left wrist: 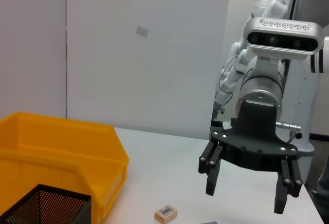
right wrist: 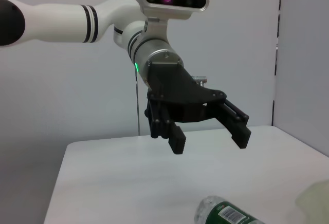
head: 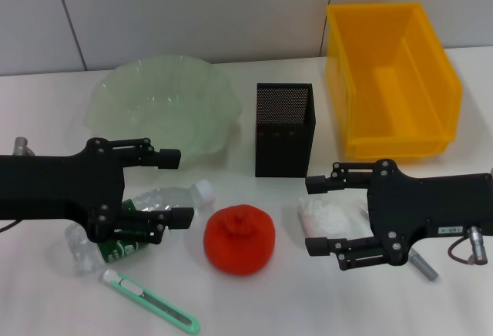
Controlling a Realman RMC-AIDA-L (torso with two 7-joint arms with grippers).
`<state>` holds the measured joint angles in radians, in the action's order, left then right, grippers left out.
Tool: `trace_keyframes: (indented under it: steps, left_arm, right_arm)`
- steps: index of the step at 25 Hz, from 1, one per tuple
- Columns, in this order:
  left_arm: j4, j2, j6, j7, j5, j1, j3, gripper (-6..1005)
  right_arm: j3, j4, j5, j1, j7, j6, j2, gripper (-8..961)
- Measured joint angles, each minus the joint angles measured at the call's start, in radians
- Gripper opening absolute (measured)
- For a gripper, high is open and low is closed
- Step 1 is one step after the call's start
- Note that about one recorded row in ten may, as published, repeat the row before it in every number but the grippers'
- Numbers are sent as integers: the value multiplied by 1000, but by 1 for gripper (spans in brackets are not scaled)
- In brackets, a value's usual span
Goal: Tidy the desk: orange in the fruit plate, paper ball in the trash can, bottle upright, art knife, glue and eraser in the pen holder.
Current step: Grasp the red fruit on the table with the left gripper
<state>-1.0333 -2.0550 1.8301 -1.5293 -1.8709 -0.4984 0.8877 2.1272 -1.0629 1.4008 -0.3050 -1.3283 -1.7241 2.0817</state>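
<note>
Art knife at my bottom edge, both grippers hovering spread and empty over the desk.

From the left of the head view: my left gripper hangs fingers apart above the lying bottle, the pale green fruit plate behind it; the orange sits centre, with the black pen holder above it; my right gripper spreads around the paper ball, below the yellow bin at upper right.
</note>
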Motion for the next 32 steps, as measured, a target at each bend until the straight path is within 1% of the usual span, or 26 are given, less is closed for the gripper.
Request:
trace_keyframes:
  steps: [6, 14, 27, 30, 31, 32]
  left_arm:
    - [0, -3, -7, -8, -1, -13, -1, 834]
    - [2, -4, -16, -5, -1, -14, -2, 833]
    - [4, -3, -41, -2, -3, 3, -10, 832]
    - [4, 1, -70, -3, -46, 12, -11, 832]
    - [4, 0, -86, -8, -84, 15, -12, 832]
    - [4, 0, -86, -8, -84, 15, -12, 832]
  right_arm:
    - [-5, 10, -4, 1, 5, -2, -2, 769]
    - [-7, 12, -6, -6, -5, -3, -3, 768]
    - [-6, 14, -11, -4, -15, -15, -3, 769]
    - [-1, 15, -28, -1, -18, -16, -3, 768]
    - [2, 15, -46, 1, -22, -16, -3, 768]
    - [6, 16, -55, 2, -24, -16, -3, 768]
